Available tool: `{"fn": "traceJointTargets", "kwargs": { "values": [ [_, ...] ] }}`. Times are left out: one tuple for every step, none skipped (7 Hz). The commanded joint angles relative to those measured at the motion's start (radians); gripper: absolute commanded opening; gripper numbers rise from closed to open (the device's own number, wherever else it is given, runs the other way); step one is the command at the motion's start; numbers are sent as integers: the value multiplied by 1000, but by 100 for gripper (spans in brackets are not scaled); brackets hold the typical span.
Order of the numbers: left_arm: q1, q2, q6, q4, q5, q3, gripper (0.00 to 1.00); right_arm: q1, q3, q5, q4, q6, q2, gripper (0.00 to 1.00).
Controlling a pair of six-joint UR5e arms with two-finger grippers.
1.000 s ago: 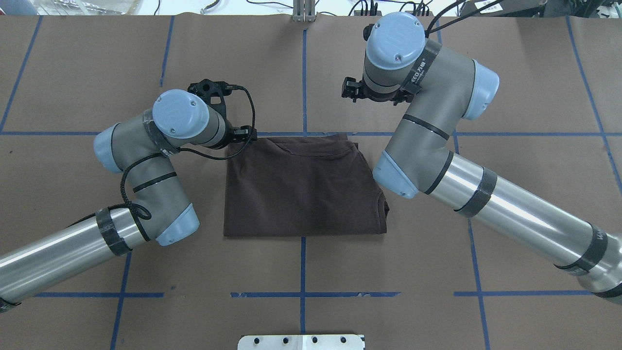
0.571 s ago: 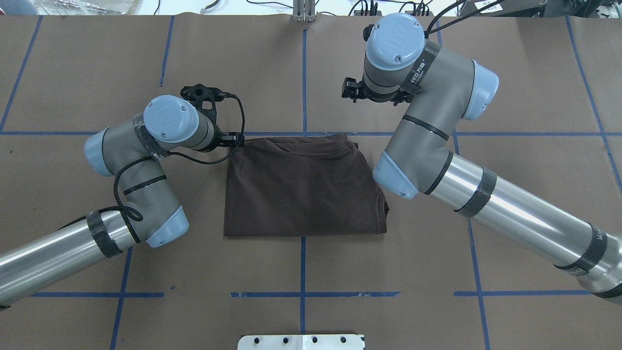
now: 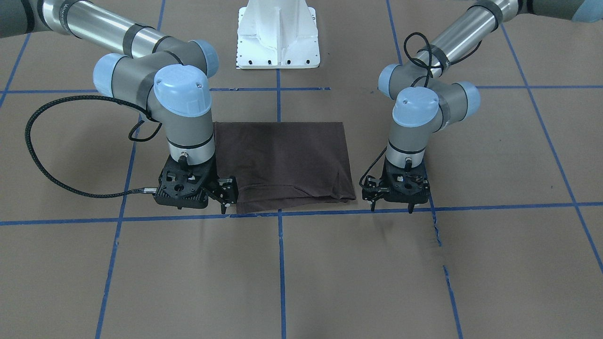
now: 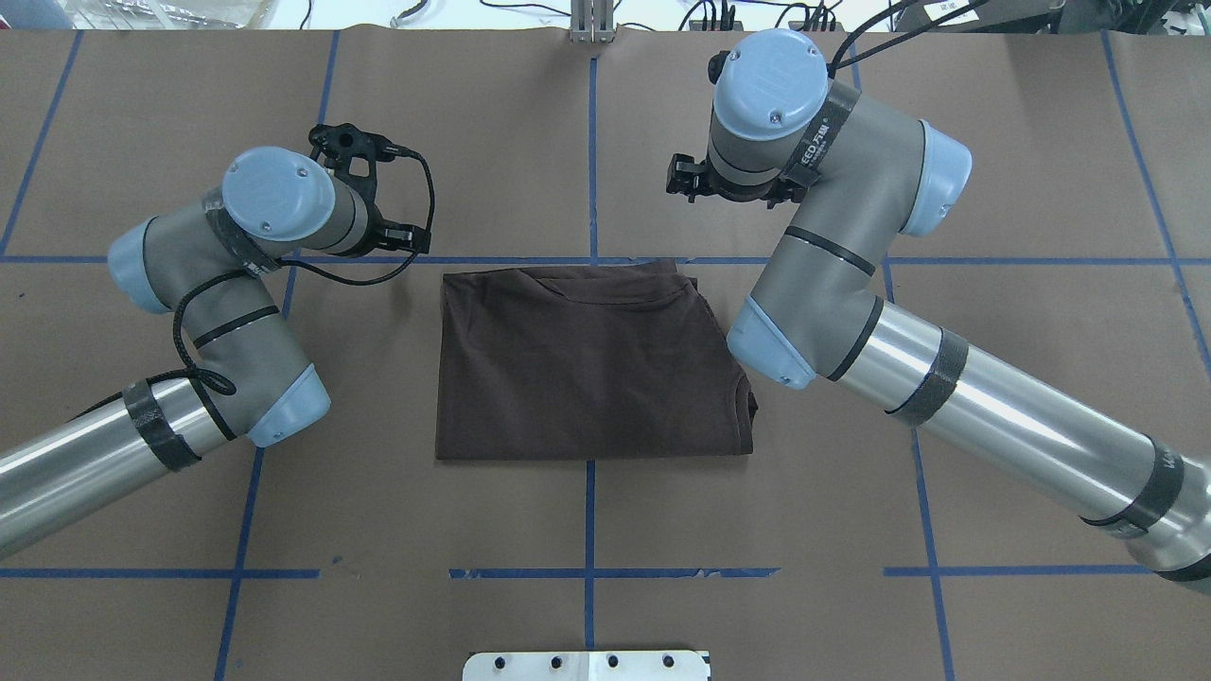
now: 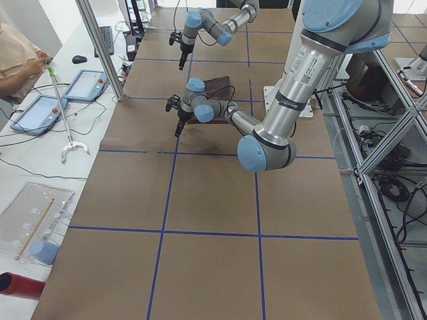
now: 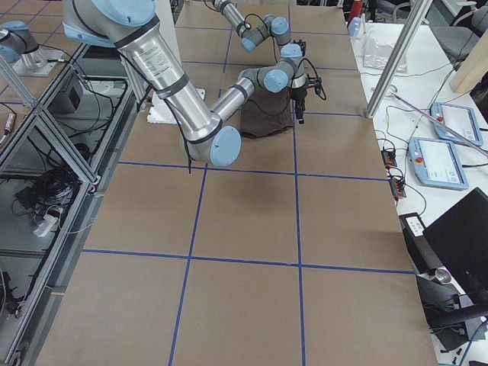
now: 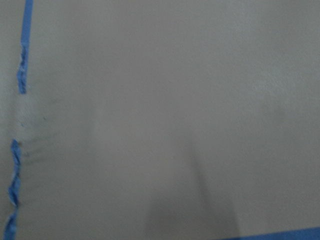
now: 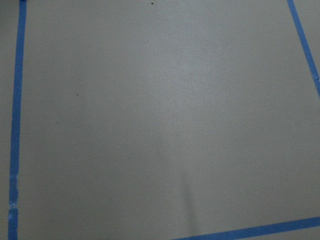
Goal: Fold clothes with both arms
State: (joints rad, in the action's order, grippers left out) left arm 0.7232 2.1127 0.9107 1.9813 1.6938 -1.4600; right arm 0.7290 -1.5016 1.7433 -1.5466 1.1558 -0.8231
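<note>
The dark brown T-shirt (image 4: 587,369) lies folded into a flat rectangle at the table's middle, also in the front view (image 3: 282,160). Its collar end is at the far edge from the robot. My left gripper (image 3: 392,206) points down beside the shirt's far left corner, apart from it, open and empty. My right gripper (image 3: 226,201) points down close beside the far right corner, open and empty. In the overhead view the left wrist (image 4: 279,199) and the right wrist (image 4: 766,80) hide the fingers. Both wrist views show only brown paper and blue tape.
Brown paper with blue tape lines (image 4: 589,572) covers the table. The white pedestal base (image 3: 278,35) stands at the robot's side. An operator (image 5: 20,57) with tablets sits past the far edge. Bare paper lies on all sides of the shirt.
My left arm has drawn back to the left and farther out, away from the shirt's far left corner. The right arm and the shirt have not moved.
</note>
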Motion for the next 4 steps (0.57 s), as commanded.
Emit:
{"fn": "traceJointTargets", "kwargs": {
  "values": [
    [56,-25,-44,-22,87,-118,100,38,-69,41,-102,-80,-5,100],
    [67,-80,-135,-117,99,-231,100,82,-185,102,-215,-179,-57,100],
    [112,-135,-215,-216,130,-358,100,154,-309,167,-290,-300,-129,100],
    [189,-239,-352,-280,197,-478,100,241,-419,253,-328,-468,-245,100]
  ]
}}
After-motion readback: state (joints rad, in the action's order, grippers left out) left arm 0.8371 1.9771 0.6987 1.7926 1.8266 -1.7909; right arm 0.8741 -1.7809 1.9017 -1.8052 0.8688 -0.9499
